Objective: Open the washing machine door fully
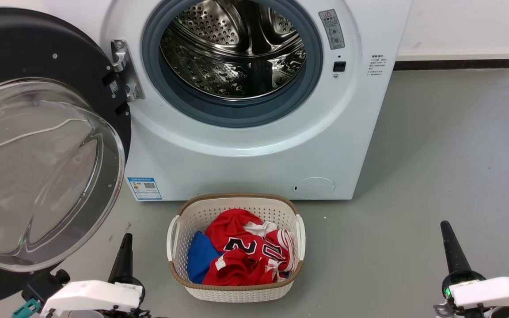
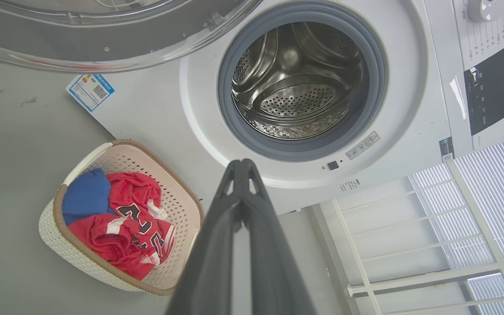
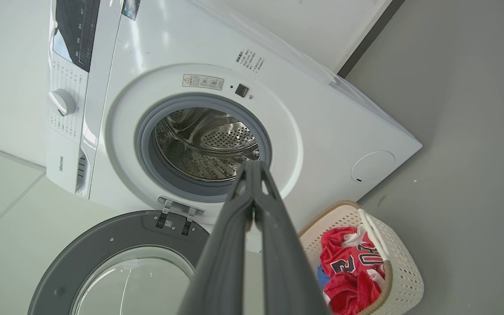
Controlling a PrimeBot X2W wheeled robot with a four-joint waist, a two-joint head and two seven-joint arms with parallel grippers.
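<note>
The white washing machine (image 1: pixel 245 159) fills the upper middle of the head view, its steel drum (image 1: pixel 232 48) exposed inside the grey gasket. The washing machine door (image 1: pixel 38 168) is swung wide to the left on its hinge (image 1: pixel 124 70), glass bowl bulging toward me; it also shows in the right wrist view (image 3: pixel 116 267) and the left wrist view (image 2: pixel 103 35). My left gripper (image 1: pixel 126 240) sits low, just right of the door's lower edge, fingers (image 2: pixel 242 168) shut on nothing. At the lower right my right gripper (image 1: pixel 446 229) is far from the machine, fingers (image 3: pixel 254 168) shut and empty.
A white woven basket (image 1: pixel 237 289) holding red jerseys (image 1: pixel 245 251) and a blue cloth (image 1: pixel 201 256) stands on the grey floor in front of the machine, between my two grippers. A white wall with a dark skirting (image 1: pixel 453 64) runs behind on the right.
</note>
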